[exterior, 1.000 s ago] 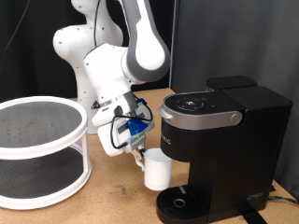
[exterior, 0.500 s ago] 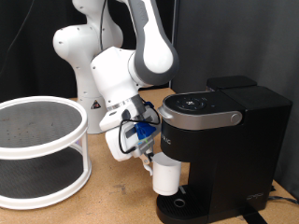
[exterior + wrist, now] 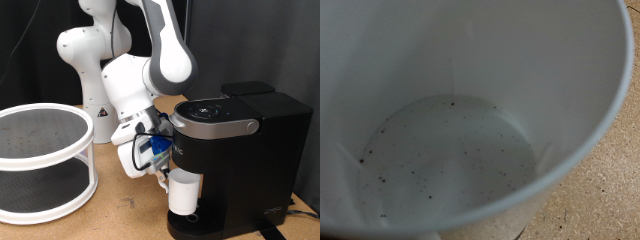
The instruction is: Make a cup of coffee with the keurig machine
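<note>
A: What is sitting closest to the exterior camera?

B: The round drip tray (image 3: 190, 222) is lying at the foot of the keurig machine (image 3: 240, 160). The cup is hanging upright just above it, under the brew head, its base near the tray's rim; whether they touch I cannot tell.

A: And the gripper (image 3: 160, 172)?

B: It is pressing against the cup's side facing the exterior view's left. Its jaws are clamping on the cup's wall near the rim. In the wrist view the cup's inside (image 3: 450, 150) is filling the picture, with dark specks on its floor and wooden table (image 3: 605, 190) showing past the rim.

A: Any open room?

B: Bare table (image 3: 125, 200) is lying between the cup and the white two-tier round shelf (image 3: 45, 160) at the exterior view's left. Behind, the arm's base (image 3: 90, 60) is standing against a dark curtain.
</note>
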Controlling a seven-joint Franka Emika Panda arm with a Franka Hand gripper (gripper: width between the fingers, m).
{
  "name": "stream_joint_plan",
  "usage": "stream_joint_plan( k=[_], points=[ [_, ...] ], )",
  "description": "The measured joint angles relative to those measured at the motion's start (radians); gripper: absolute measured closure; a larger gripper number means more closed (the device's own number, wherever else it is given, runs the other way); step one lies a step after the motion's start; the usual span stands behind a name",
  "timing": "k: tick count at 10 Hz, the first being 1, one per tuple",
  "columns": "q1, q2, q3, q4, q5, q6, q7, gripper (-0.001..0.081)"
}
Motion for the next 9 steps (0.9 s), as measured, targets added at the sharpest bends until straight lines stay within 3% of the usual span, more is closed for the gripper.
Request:
stream_joint_plan(
  k=[9],
  points=[
    [0.000, 0.064, 0.012, 0.047, 0.040, 0.000, -0.003, 0.0740]
  ],
)
